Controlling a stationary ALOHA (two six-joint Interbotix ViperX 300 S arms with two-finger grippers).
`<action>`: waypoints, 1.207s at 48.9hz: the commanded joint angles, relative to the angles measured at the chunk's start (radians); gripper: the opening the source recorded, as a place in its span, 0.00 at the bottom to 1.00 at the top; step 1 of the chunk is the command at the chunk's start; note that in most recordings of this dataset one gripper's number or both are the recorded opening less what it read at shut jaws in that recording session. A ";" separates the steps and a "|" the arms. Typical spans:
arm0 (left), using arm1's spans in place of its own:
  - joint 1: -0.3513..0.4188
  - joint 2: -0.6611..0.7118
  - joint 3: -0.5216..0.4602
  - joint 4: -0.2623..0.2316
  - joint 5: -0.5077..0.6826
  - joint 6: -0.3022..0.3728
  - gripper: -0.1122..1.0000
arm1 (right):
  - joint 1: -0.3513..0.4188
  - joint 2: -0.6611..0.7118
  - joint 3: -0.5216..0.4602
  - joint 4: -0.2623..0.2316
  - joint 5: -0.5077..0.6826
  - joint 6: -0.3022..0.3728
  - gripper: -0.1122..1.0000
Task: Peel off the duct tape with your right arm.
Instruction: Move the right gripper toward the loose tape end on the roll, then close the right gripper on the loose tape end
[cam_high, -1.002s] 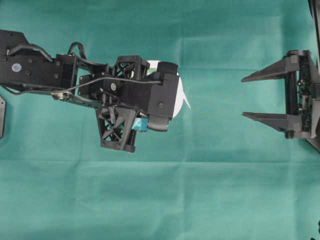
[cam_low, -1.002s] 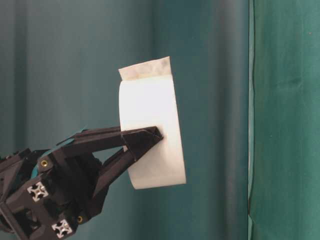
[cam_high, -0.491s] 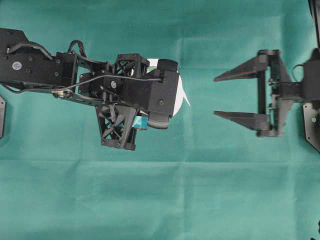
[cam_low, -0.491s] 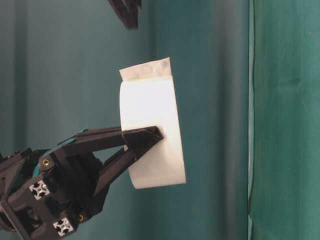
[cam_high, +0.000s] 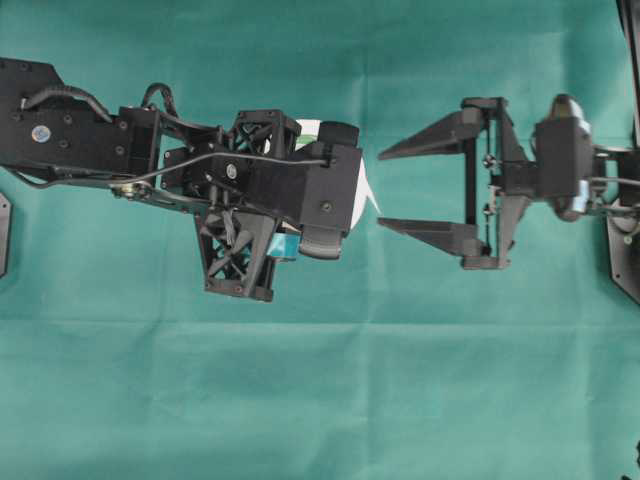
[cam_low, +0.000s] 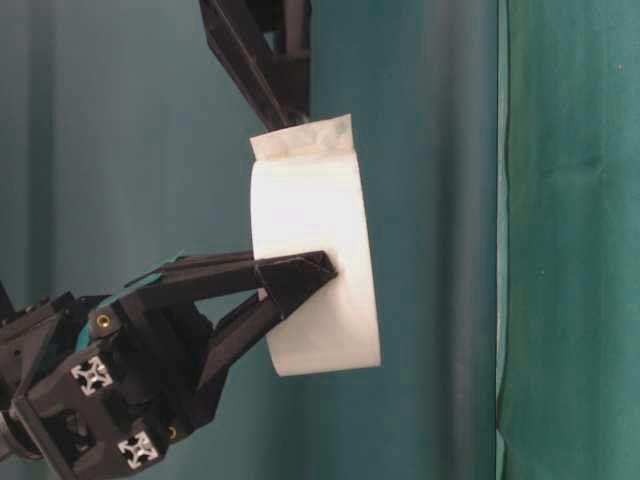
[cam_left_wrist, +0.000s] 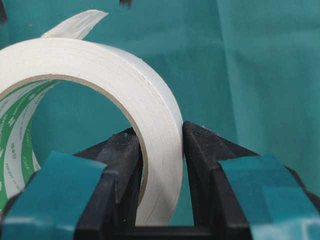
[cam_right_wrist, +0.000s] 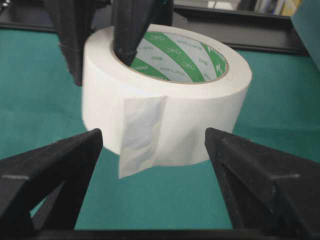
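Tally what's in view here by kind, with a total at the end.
Tape rolls: 1, the duct tape, white, loose strip end
Robot tools: 2, left tool clamped on the roll wall, right tool open beside the strip
Green cloths: 1
Total: 4

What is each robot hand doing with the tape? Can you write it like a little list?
tape roll: duct tape, white, green print inside its ring
who holds it: left gripper, one finger inside the ring, one outside, clamped on the roll's wall
loose end: white strip hanging free off the roll, facing the right gripper
right gripper: wide open, fingers either side of the strip end, not touching it
peeling: not started
surface: green cloth
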 joint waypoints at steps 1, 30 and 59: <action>0.002 -0.017 -0.037 0.003 -0.005 0.002 0.31 | -0.011 0.014 -0.035 -0.002 -0.015 0.000 0.72; -0.014 -0.017 -0.037 0.003 0.011 0.002 0.31 | -0.020 0.032 -0.040 -0.002 -0.018 0.002 0.54; -0.038 -0.017 -0.034 0.003 0.011 0.002 0.31 | -0.026 0.025 -0.035 -0.002 -0.018 0.002 0.01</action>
